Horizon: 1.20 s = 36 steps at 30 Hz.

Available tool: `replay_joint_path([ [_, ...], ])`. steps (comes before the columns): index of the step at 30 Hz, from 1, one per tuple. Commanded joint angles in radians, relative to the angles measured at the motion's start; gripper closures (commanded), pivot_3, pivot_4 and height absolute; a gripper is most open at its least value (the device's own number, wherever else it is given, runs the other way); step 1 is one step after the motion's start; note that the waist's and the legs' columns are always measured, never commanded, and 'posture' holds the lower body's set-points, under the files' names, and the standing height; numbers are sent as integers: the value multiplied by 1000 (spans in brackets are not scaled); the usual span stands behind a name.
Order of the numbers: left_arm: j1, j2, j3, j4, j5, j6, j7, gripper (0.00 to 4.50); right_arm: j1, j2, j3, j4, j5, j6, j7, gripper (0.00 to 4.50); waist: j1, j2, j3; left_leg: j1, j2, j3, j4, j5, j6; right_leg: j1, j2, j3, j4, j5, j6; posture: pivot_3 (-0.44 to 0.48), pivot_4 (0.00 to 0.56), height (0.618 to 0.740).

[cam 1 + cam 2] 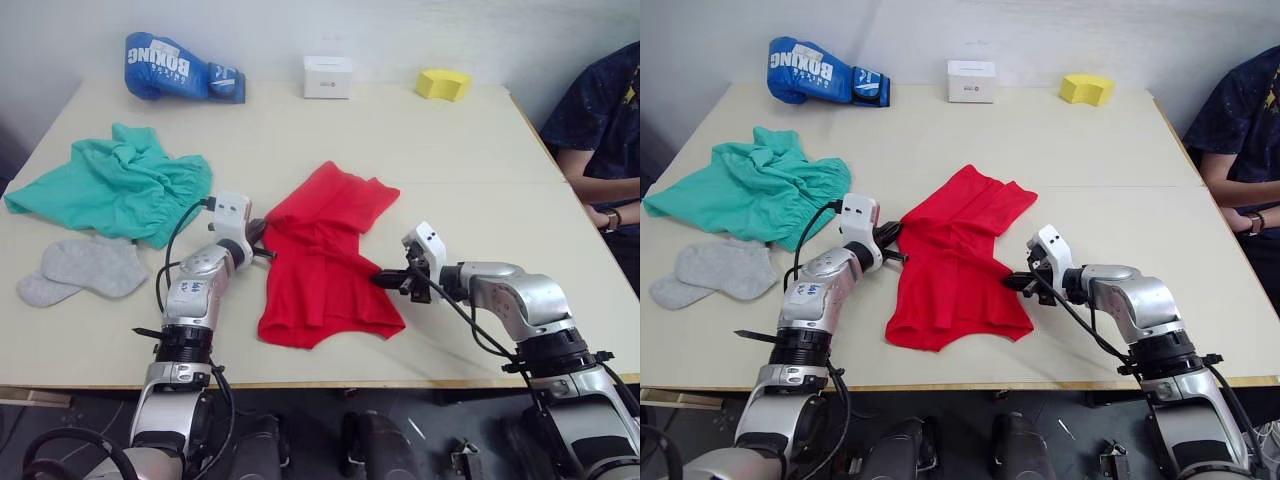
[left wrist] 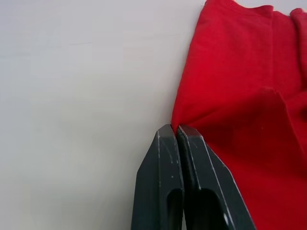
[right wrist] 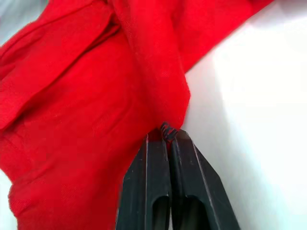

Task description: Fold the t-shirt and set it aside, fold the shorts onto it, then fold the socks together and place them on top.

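The blue boxing glove (image 1: 183, 70) at the table's far edge reads "BOXING". The red t-shirt (image 1: 322, 258) lies crumpled mid-table (image 1: 460, 140), between both arms. The left gripper (image 2: 176, 128) is pinched closed on its left edge; the right gripper (image 3: 166, 132) is clamped on its right edge.

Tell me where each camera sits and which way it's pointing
Left and right eye views: on the head, looking forward and down at the table, both arms showing.
Left wrist view: along the left pincer, shut on the t-shirt.
Right wrist view: along the right pincer, shut on that t-shirt.
All share the t-shirt.
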Motion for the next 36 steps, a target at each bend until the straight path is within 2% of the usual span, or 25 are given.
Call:
replay_joint_path([
  [1,29,65,-37,-87,-16,55,-82,4297,37,-29,-40,-63,12,-35,42,3201,-1,0,0,0,0,0,0,0,0,0,0,0,0,0,0,0,150,740],
  [3,68,149,-76,-136,26,28,-132,3856,82,-72,-64,-91,-41,-167,59,2527,-1,1,0,0,0,0,-1,0,0,-1,0,0,0,0,0,0,150,740],
  [5,101,217,-92,-172,40,-13,-177,3202,128,-109,-77,-102,-96,-330,88,1770,0,1,1,-1,0,1,-1,0,-1,-2,0,1,0,0,0,0,150,740],
  [7,143,303,-98,-187,55,-95,-241,2590,181,-150,-80,-70,-173,-570,139,1109,0,1,1,0,0,2,-1,-1,-2,-2,0,1,-1,0,0,0,150,740],
  [10,210,440,-108,-163,86,-374,-374,1647,226,-219,-52,38,-335,-995,182,25,-3,2,1,0,0,3,-2,-4,-7,-2,0,2,-2,0,0,0,150,740],
  [11,221,484,-119,-143,102,-493,-420,1392,229,-233,-44,92,-379,-1154,194,0,-2,2,2,0,0,3,-2,-4,-8,-2,1,2,-2,0,0,0,150,740],
  [14,233,553,-134,-74,92,-793,-556,1392,201,-243,-30,260,-498,-1542,144,0,-3,3,2,1,0,4,-3,-4,-9,-2,1,3,-2,0,0,0,150,740],
  [18,196,609,-200,69,153,-1118,-655,1392,150,-214,18,423,-571,-1859,113,0,-5,4,2,2,0,5,-2,-4,-9,-2,0,4,-2,0,0,0,150,740],
  [24,109,595,-296,206,242,-1375,-677,1392,124,-177,98,464,-606,-1962,99,0,-4,4,2,2,1,5,-1,-1,-4,-2,1,3,0,-1,-1,0,150,740],
  [29,57,535,-370,269,257,-1486,-689,1392,113,-149,147,468,-646,-2025,59,0,-5,5,2,8,1,5,-1,-1,-3,4,1,4,0,-1,-1,0,150,740],
  [36,11,512,-446,332,262,-1605,-716,1392,91,-146,186,470,-681,-2056,19,0,-5,5,2,15,1,6,-2,-1,-3,10,1,5,0,-2,-2,0,150,740],
])
